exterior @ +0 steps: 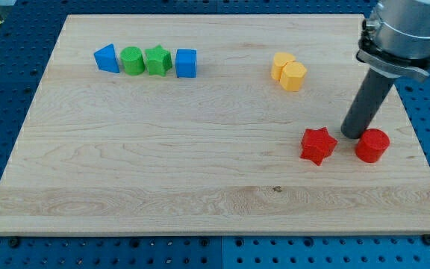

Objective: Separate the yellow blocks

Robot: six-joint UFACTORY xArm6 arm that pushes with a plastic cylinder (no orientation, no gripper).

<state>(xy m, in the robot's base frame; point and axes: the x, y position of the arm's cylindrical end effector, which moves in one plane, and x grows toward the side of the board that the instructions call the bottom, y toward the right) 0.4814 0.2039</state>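
Two yellow blocks sit touching each other at the view's upper right: one (281, 64) behind and left, the other, a hexagon (294, 76), in front and right. My tip (354, 135) rests on the board well below and right of them, between the red star (318, 145) and the red cylinder (371, 145). The tip is close to the red cylinder's left edge; I cannot tell if it touches.
A row stands at the view's upper left: a blue triangle (107, 58), a green cylinder (132, 60), a green star (157, 60) and a blue cube (186, 63). The wooden board (163, 172) lies on a blue perforated table.
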